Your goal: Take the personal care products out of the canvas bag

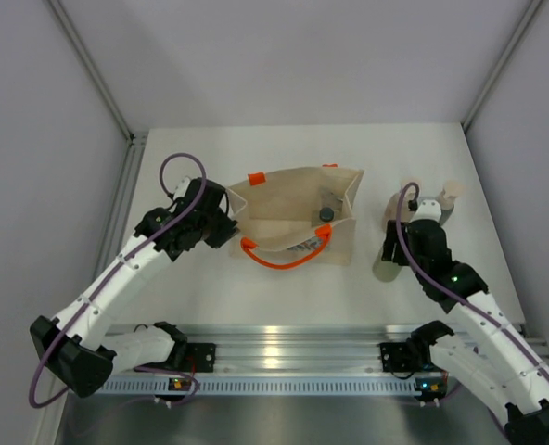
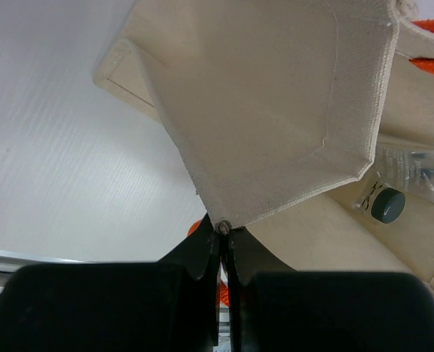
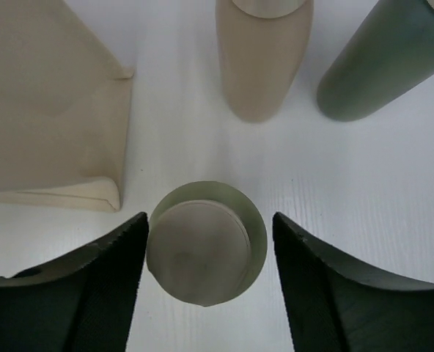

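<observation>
The beige canvas bag [image 1: 293, 215] lies open mid-table with its orange handle [image 1: 288, 260] toward me. My left gripper [image 2: 223, 229] is shut on the bag's left rim corner [image 2: 276, 110], also seen from above [image 1: 230, 222]. Inside the bag lie a dark-lidded clear jar [image 2: 387, 204] and a flat silvery tube [image 2: 415, 167]. My right gripper [image 3: 210, 218] is open around the upright sage bottle [image 3: 206, 246], without touching it. The tan bottle [image 3: 261, 59] and the grey-green bottle [image 3: 382, 62] stand just beyond. The sage bottle also shows from above [image 1: 384, 265].
The bag's right corner [image 3: 48, 110] lies close to the left of the sage bottle. White walls enclose the table on the left, back and right. A metal rail [image 1: 284, 357] with the arm bases runs along the near edge.
</observation>
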You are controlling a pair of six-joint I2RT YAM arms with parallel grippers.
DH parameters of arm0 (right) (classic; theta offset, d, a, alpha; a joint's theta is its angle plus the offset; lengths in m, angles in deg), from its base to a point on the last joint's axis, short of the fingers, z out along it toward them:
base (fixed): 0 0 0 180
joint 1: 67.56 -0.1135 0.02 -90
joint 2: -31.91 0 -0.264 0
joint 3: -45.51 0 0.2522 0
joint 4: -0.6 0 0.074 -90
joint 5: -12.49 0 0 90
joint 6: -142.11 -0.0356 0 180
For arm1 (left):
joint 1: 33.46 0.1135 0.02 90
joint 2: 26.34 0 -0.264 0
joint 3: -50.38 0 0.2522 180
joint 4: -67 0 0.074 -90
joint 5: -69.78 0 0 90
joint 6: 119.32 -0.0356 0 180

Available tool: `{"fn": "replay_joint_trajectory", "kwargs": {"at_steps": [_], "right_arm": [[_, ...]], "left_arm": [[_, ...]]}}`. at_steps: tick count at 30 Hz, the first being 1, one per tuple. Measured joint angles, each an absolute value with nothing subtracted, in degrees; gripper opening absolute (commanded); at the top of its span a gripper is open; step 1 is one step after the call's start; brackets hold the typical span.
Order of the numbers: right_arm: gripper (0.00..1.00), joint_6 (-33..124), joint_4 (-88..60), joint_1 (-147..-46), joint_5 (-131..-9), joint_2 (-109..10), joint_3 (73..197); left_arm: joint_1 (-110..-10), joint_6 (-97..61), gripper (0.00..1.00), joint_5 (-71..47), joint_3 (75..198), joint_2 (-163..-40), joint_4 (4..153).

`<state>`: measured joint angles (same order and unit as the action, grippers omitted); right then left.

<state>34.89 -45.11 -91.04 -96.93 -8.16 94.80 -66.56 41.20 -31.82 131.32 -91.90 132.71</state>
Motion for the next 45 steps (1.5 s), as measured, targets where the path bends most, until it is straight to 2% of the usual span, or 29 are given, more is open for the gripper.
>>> {"fn": "replay_joint_trajectory", "kwargs": {"at_steps": [2,6,10,11,13,15,23,26,30,41,43,45], "right_arm": [[0.75,34.92,-44.52,-91.02,-96.91,-8.43,95.54],[0.73,35.16,-46.00,-91.00,-95.90,-11.31,101.94],[0.60,36.14,-47.23,-91.02,-88.39,-16.86,116.57],[0.51,36.53,-47.14,-91.07,-86.53,-17.87,119.56],[0.43,37.39,-47.14,-91.68,-82.20,-20.45,126.14],[0.41,37.76,-47.36,-92.81,-78.35,-23.33,131.06],[0.40,38.61,-53.41,-104.68,-69.94,-39.62,142.62],[0.40,38.61,-56.43,-108.33,-69.20,-45.15,143.14],[0.40,38.52,-59.40,-109.05,-70.57,-46.35,140.08],[0.49,42.39,-62.27,-109.03,-75.40,-45.56,139.14],[0.53,43.16,-62.42,-109.03,-76.74,-46.02,139.34],[0.62,43.48,-62.94,-109.03,-78.57,-47.57,140.83]], "left_arm": [[-66.56,41.16,0.00,-31.34,130.88,-91.95,132.79],[-66.73,41.01,0.00,-30.77,130.88,-92.38,132.82],[-67.04,40.75,0.00,-30.46,130.86,-92.41,132.82],[-67.06,40.66,0.00,-30.40,130.81,-92.41,132.82],[-67.08,40.51,0.00,-30.29,130.66,-92.43,132.79],[-67.13,40.37,0.00,-30.18,130.64,-92.54,132.77],[-67.30,40.55,0.00,-28.56,129.76,-93.83,132.09],[-67.37,41.01,0.00,-28.37,129.02,-93.87,131.90],[-67.41,41.12,0.00,-28.45,128.87,-93.85,131.77],[-67.54,41.23,0.00,-28.58,128.87,-93.85,131.31],[-67.59,41.23,0.00,-28.56,128.87,-93.85,131.18],[-67.59,41.23,0.00,-28.56,128.87,-93.85,130.91]]}}
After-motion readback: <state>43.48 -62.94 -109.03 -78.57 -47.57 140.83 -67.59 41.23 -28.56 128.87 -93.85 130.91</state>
